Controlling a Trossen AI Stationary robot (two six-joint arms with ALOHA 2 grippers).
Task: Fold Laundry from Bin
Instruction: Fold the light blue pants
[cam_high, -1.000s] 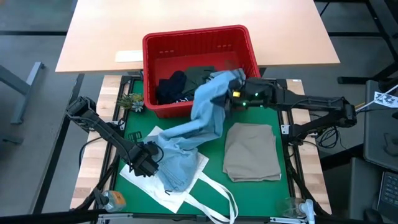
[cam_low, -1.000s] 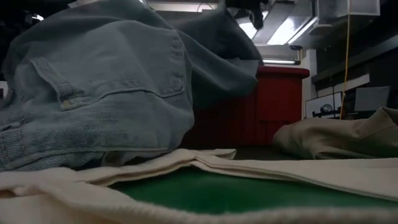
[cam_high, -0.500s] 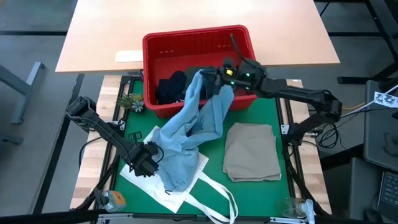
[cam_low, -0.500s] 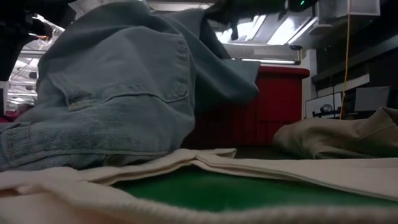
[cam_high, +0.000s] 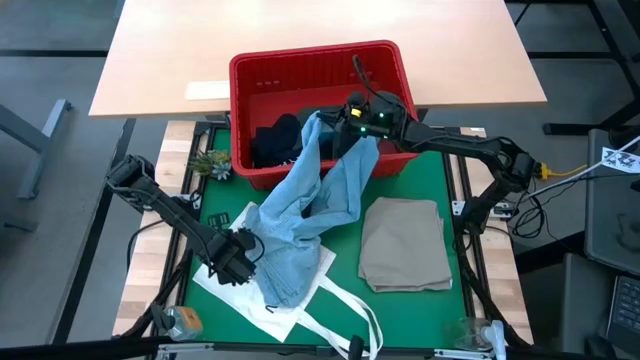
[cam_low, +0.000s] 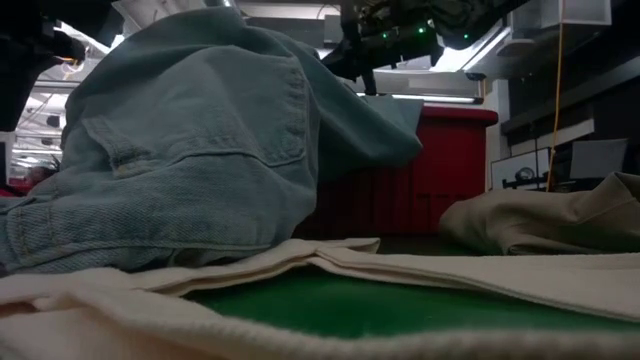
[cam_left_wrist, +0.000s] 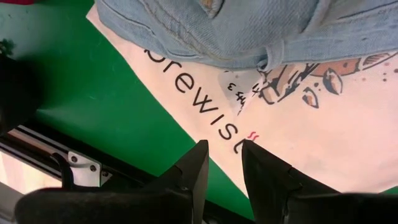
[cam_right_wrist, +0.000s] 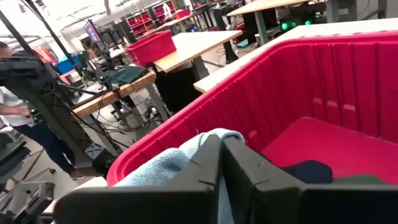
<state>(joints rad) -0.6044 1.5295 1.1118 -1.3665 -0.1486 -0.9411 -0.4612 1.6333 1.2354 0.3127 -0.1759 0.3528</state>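
Right arm has swung back over the bin (cam_high: 262, 72) since a second ago, dragging the jeans (cam_high: 300, 215) leg up with it; left arm hasn't budged. Largest first: I see the green mat (cam_high: 430, 190) carrying most of the load, red bin at its far edge with dark garments (cam_high: 275, 138) inside. Jeans run from the bin's front rim down across the mat onto the white tote bag (cam_high: 300, 300), waistband end bunched near me. Folded khaki cloth (cam_high: 405, 245) lies flat on the mat, beside the jeans on the right-arm side, apart from them. Right gripper (cam_right_wrist: 221, 163) is above the bin interior, fingers pinched narrow on the denim hem. Left gripper (cam_left_wrist: 222, 163) sits low at the near left of the mat over the tote's print, fingers a narrow gap apart, nothing between them that I can see.
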